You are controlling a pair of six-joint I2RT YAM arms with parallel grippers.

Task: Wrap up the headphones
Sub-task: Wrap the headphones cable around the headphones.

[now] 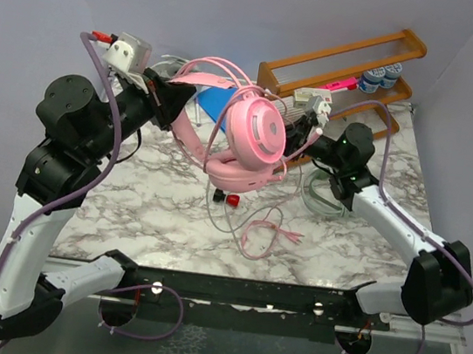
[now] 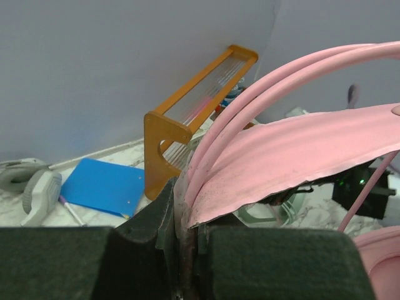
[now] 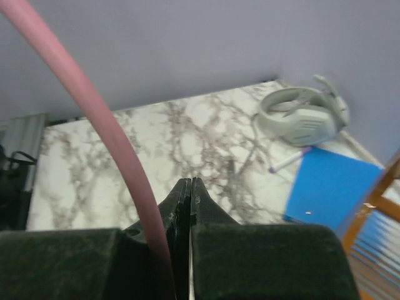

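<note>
The left gripper (image 2: 181, 250) clamps the headband (image 2: 300, 156) of the pink headset (image 1: 256, 131); the right gripper (image 3: 190, 200), jaws together beside the pink cable (image 3: 106, 119), should wind it taut

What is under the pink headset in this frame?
Top view: below the pink headset, a small red-and-black object and loose loops of the pink cable lie on the marble table. The tabletop directly beneath the ear cups is covered by them.

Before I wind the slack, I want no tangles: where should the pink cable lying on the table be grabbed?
Near its plug end, straight from above, fingers across it: that stretch lies flat and straight on the table, sticking out from the loop.
</note>
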